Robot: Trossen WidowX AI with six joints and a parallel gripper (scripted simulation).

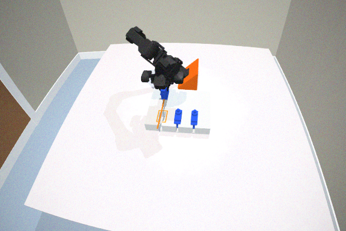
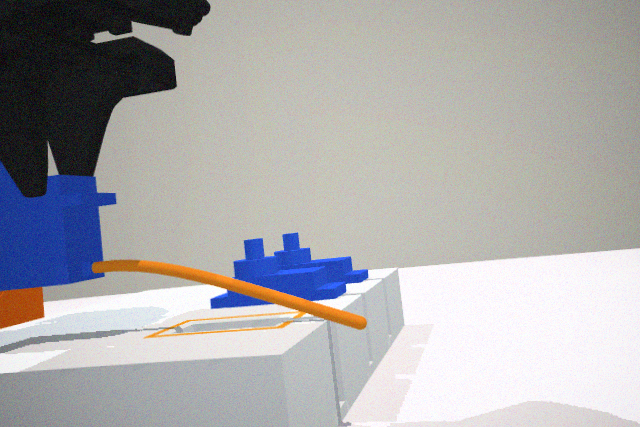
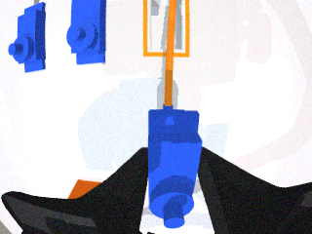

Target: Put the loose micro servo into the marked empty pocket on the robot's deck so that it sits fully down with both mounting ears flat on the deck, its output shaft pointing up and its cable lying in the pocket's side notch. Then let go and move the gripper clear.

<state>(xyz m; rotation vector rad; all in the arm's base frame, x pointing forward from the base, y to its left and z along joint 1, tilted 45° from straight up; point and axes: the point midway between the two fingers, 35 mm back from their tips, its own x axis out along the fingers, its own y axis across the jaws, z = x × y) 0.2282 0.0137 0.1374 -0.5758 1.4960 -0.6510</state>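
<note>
- The black parallel-jaw gripper [image 1: 165,87] [image 2: 56,184] [image 3: 172,154] is clamped on the blue box-shaped micro servo [image 1: 164,93] [image 2: 49,231] [image 3: 175,156].
- The servo hangs above and behind the orange-outlined rectangular pocket [image 1: 158,116] [image 2: 217,330] [image 3: 186,34], its thin orange cable [image 1: 160,113] [image 2: 232,283] [image 3: 170,58] reaching over it.
- Alignment seems in hand; insertion remains.
- The next move calls for centring over the pocket, then lowering with the cable towards its side notch.

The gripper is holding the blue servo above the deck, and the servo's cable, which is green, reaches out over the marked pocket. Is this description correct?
Not quite: the cable is orange, not green, as the exterior view shows. The rest is right.
</note>
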